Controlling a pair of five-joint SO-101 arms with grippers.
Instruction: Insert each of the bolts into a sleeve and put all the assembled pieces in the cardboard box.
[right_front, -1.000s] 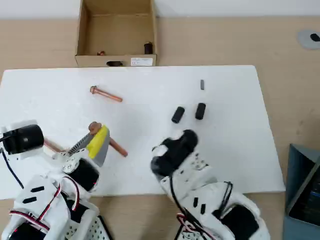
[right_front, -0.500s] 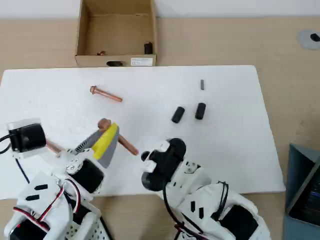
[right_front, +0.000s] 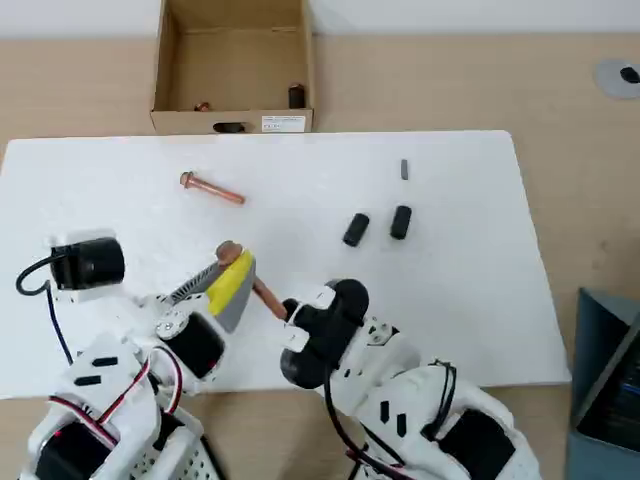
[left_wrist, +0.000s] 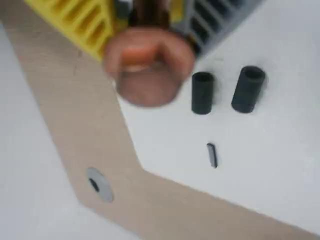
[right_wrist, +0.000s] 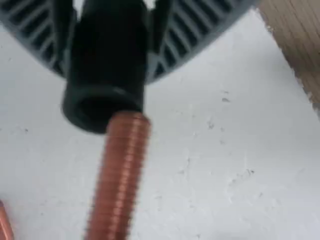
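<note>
High camera looks straight down on the worktop (right_front: 470, 300). Left wrist camera looks out past the bolt (left_wrist: 147, 65) to two loose sleeves (left_wrist: 202, 92), seen overhead too. Right wrist camera: tight on the bolt's thread.

Bolt (right_front: 212, 188) before box (right_front: 180, 121), sleeves (right_front: 356, 229) rightward

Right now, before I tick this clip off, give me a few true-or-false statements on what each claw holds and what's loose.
1. The left claw grips a copper bolt. True.
2. The right claw is empty. False: it is shut on a black sleeve.
3. Two loose sleeves lie on the white mat. True.
4. The cardboard box is empty. False: a dark piece sits by the wall nearest the mat.
5. A second bolt lies loose on the mat. True.
</note>
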